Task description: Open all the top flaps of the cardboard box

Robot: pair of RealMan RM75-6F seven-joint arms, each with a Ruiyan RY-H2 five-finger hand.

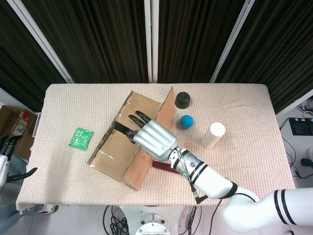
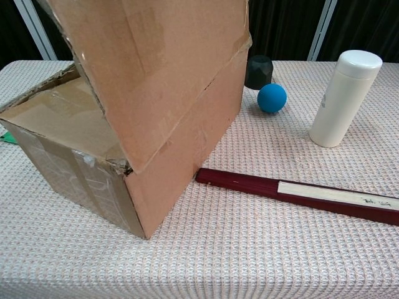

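The cardboard box (image 1: 132,147) sits near the table's (image 1: 244,105) left-centre, one long flap (image 2: 156,68) raised almost upright. The board looks light and stiff, creasing at its taped hinge; free flap edges are probably the best hold. The right hand (image 1: 151,137) hovers over the opening, fingers (image 1: 139,117) extended, holding the raised flap. The box interior is mostly hidden. The left hand (image 1: 6,147) shows at the frame's edge; its state is unclear.

The worktop (image 1: 234,100) carries a box (image 1: 120,159), green packet (image 1: 80,137) left, black cup (image 1: 183,100), blue ball (image 1: 186,121), white bottle (image 1: 212,134) right, red stick (image 2: 299,193) near.
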